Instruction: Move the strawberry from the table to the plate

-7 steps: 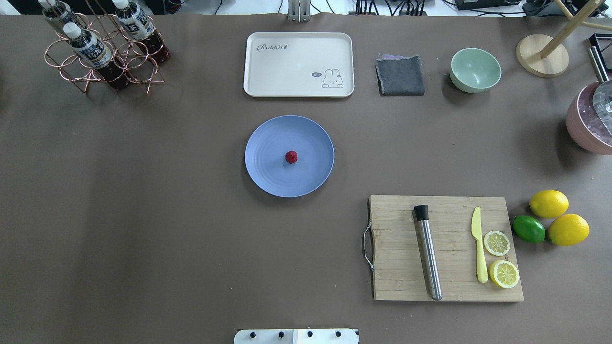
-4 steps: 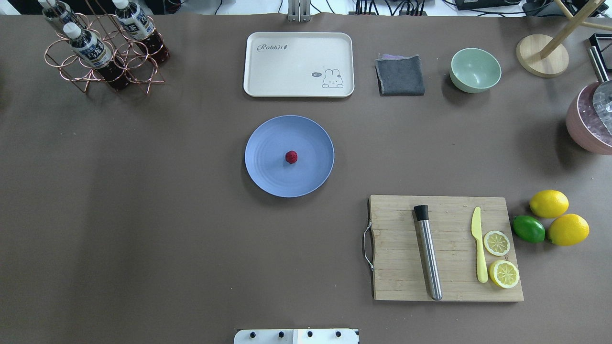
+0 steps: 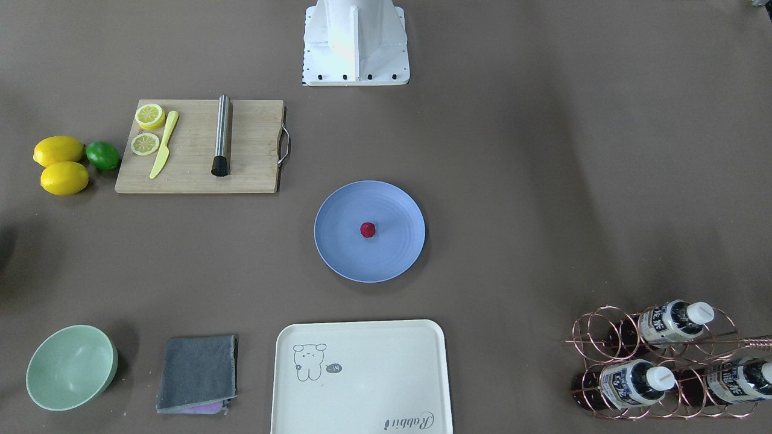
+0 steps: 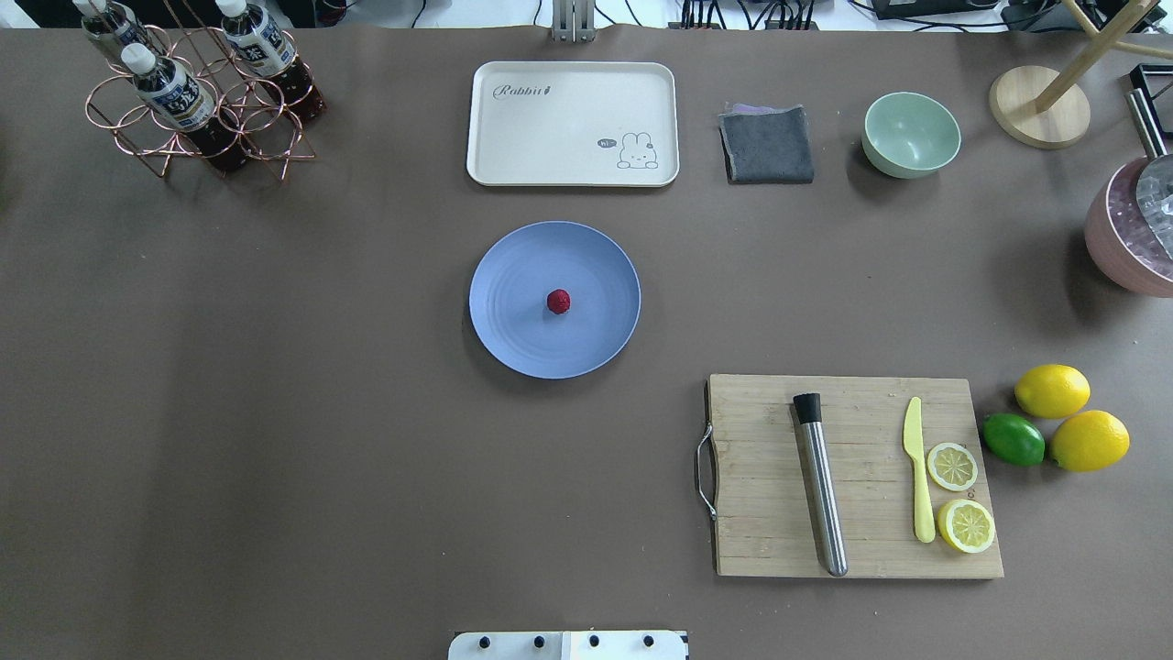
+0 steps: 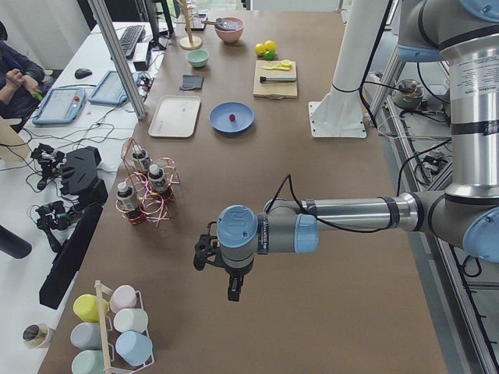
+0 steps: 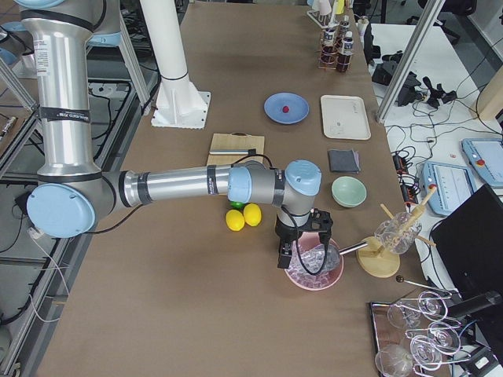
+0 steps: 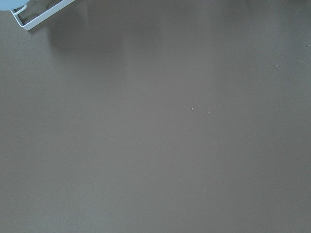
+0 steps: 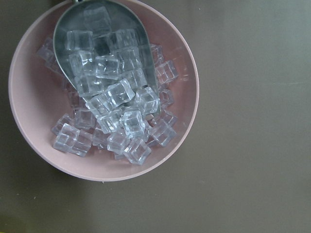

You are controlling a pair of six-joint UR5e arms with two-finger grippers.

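Wide matte grey-brown surface [image 4: 275, 412] stretching the length of a lab bay, desks with cables and a keyboard along one side, a person seated at the far desk edge in the left side view. And there it is: the tiny dark-red strawberry [image 4: 558, 301] sits right near the middle of the round periwinkle-blue plate [image 4: 513, 339], nothing touching it, nothing above it.

Both arms are well apart from the plate. The left end effector [image 5: 232, 290] hangs over a bare stretch at the robot's left end, and its wrist camera sees mostly blank surface, with a rack corner and the edge of a blue cup at top left. Whether its fingers are apart or together, I cannot tell from this one side view. The right end effector [image 6: 284, 258] hovers over the pink bowl of clear ice cubes [image 8: 29, 121], a metal scoop [image 8: 65, 29] lying in the ice. Apart or together, I cannot tell there either.

My read: the placing looks done, berry on plate. The next move asks little, perhaps only that the arms stay clear. A round berry on a shallow plate could roll if nudged.

Around the plate:
- the cream rectangular tray with a cartoon animal [image 4: 550, 128] is just beyond it;
- a folded grey cloth [image 4: 768, 145] and a mint-green bowl [image 4: 911, 134] sit further along;
- a copper wire rack of bottles [image 4: 183, 101] is in the far corner;
- the bamboo cutting board [image 4: 761, 513] holds lemon slices, a yellow knife and a steel rod;
- two yellow lemons [image 4: 1052, 390] and a green lime [image 4: 1014, 439] lie just beside the board.
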